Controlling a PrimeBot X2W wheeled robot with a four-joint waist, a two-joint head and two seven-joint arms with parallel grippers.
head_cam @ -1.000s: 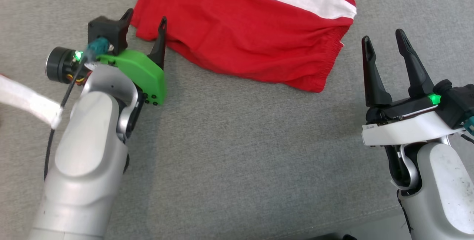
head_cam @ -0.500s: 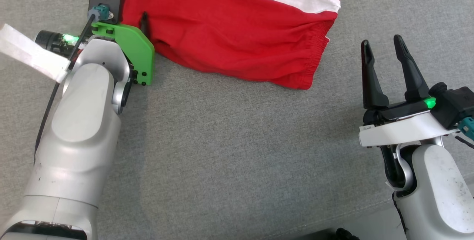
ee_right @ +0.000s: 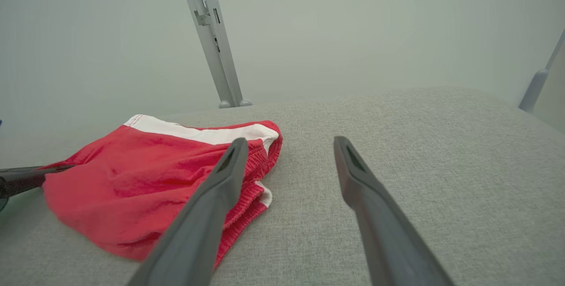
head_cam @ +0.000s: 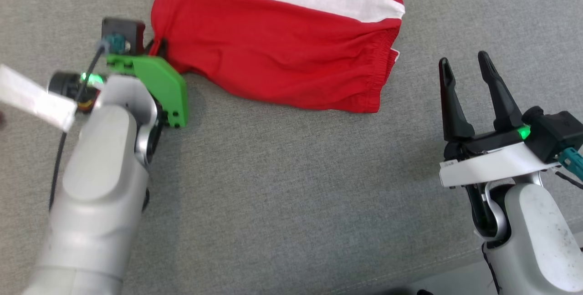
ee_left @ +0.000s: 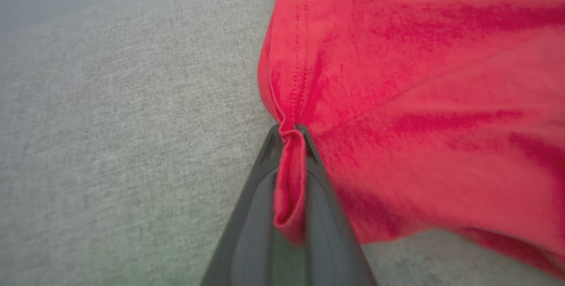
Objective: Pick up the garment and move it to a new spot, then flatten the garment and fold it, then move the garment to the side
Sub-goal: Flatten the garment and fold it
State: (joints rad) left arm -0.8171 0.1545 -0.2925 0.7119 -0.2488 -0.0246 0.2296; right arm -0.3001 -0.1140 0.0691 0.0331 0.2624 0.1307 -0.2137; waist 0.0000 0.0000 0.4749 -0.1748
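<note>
The garment is a pair of red shorts with a white side stripe, lying folded on the grey cushion at the top middle of the head view. My left gripper is at its left hem corner, shut on a pinch of red cloth. In the left wrist view the garment has its hem bunched between the two dark fingers of the left gripper. My right gripper stands open to the right of the waistband, apart from the cloth. The right wrist view has the garment at left behind the open right gripper.
The grey fabric surface spreads wide in front of the garment. A white tag hangs off my left arm's cable. A metal frame leg rises behind the cushion's far edge, and another leg at far right.
My left gripper has reached the garment's left corner and shut on the hem, from open a second ago. The head camera has shifted slightly. The right gripper stays open.
</note>
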